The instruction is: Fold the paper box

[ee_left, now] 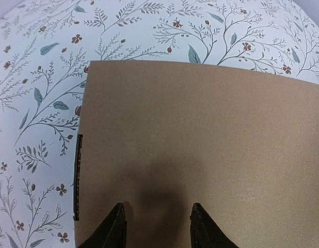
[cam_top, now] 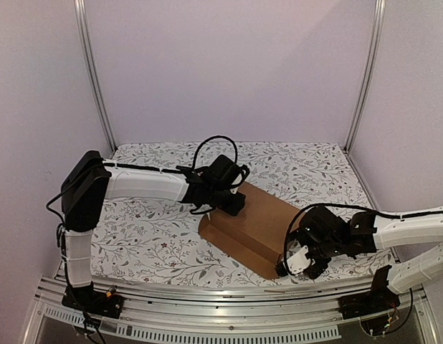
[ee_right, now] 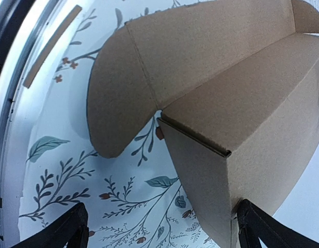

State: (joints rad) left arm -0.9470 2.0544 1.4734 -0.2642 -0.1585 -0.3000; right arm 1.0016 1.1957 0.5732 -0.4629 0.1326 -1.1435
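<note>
The paper box [cam_top: 257,222] is brown corrugated cardboard, partly folded, lying in the middle of the floral table with a front flap spread toward the near edge. My left gripper [cam_top: 232,202] is over its far left part. In the left wrist view its flat panel [ee_left: 201,134] fills most of the frame and the open, empty gripper [ee_left: 158,219] has its tips at the surface. My right gripper [cam_top: 297,261] is at the box's near right corner. In the right wrist view it [ee_right: 164,230] is wide open around the corner wall [ee_right: 211,186], beside a rounded flap [ee_right: 118,103].
The floral tablecloth [cam_top: 150,236] covers the table. A thin cardboard strip [ee_right: 51,44] lies by the metal rail [cam_top: 207,297] at the near edge. White walls and aluminium posts [cam_top: 96,79] enclose the back and sides.
</note>
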